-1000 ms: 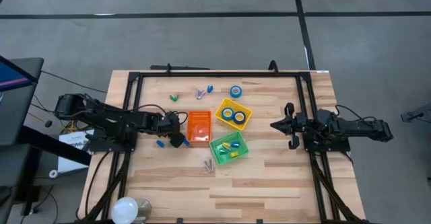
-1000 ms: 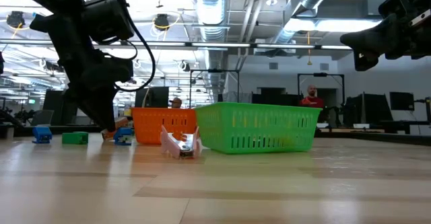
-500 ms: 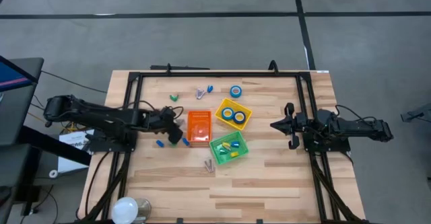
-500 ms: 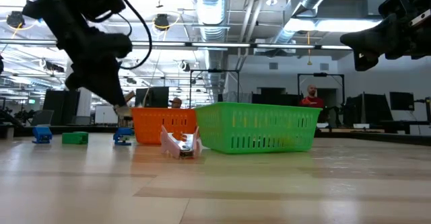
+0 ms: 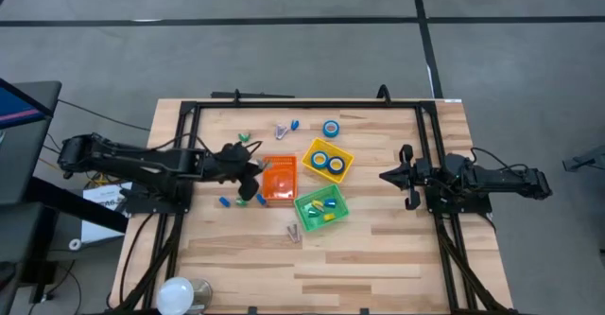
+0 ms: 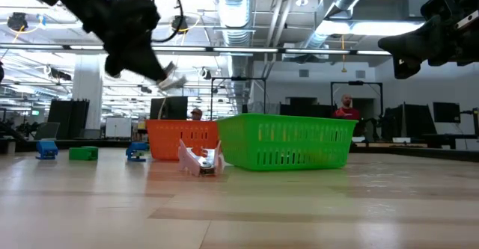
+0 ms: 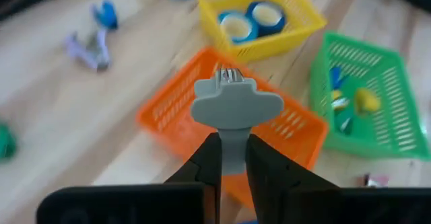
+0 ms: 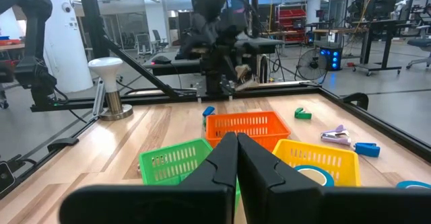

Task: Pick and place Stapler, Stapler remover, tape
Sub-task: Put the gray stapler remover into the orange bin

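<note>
Your left hand (image 7: 227, 158) has lifted off the table, clenched on a grey staple remover (image 7: 236, 109), now above the orange bin (image 7: 176, 109): release next. Right hand (image 8: 236, 158) clenched, idle.

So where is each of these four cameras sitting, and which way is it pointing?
High view: above the table, looking straight down; both arms show, with left gripper by the orange bin.
Low view: at tabletop height, looking level across; the arms enter from above.
Left wrist view: on the left arm, looking past its fingers, shut on a grey staple remover.
Right wrist view: on the waiting right arm, behind the shut right gripper.
All four share the orange bin.
</note>
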You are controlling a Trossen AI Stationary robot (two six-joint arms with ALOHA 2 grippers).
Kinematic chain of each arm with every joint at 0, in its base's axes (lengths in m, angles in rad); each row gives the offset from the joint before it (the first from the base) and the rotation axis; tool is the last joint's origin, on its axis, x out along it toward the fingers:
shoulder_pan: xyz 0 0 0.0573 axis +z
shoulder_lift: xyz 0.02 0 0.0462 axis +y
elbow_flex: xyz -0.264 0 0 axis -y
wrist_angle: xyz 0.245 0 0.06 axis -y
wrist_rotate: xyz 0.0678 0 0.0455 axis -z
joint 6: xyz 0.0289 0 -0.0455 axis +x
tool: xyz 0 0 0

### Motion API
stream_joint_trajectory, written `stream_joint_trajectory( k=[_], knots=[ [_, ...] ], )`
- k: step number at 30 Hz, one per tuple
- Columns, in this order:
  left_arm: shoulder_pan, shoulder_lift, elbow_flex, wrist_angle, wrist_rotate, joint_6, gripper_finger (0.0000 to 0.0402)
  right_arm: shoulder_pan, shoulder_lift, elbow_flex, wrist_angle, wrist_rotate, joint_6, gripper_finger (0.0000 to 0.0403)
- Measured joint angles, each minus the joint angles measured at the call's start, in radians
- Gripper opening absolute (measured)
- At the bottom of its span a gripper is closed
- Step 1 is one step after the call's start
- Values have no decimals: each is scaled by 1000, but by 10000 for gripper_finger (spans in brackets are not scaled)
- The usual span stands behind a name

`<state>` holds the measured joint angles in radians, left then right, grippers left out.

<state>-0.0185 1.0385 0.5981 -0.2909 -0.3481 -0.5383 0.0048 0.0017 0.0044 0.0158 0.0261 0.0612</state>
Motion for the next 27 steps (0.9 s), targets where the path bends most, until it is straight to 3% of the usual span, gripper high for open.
stream_joint_trajectory(
  k=[6, 11, 27],
  knots=[
    [0, 71, 52, 138, 0, 113, 34, 0, 0, 0, 0, 0, 0, 1],
    [0, 144, 65, 223, 3, 122, 40, 0, 0, 0, 0, 0, 0, 1],
    [7, 324, 60, 227, 43, 112, 43, 0, 0, 0, 0, 0, 0, 1]
  ],
)
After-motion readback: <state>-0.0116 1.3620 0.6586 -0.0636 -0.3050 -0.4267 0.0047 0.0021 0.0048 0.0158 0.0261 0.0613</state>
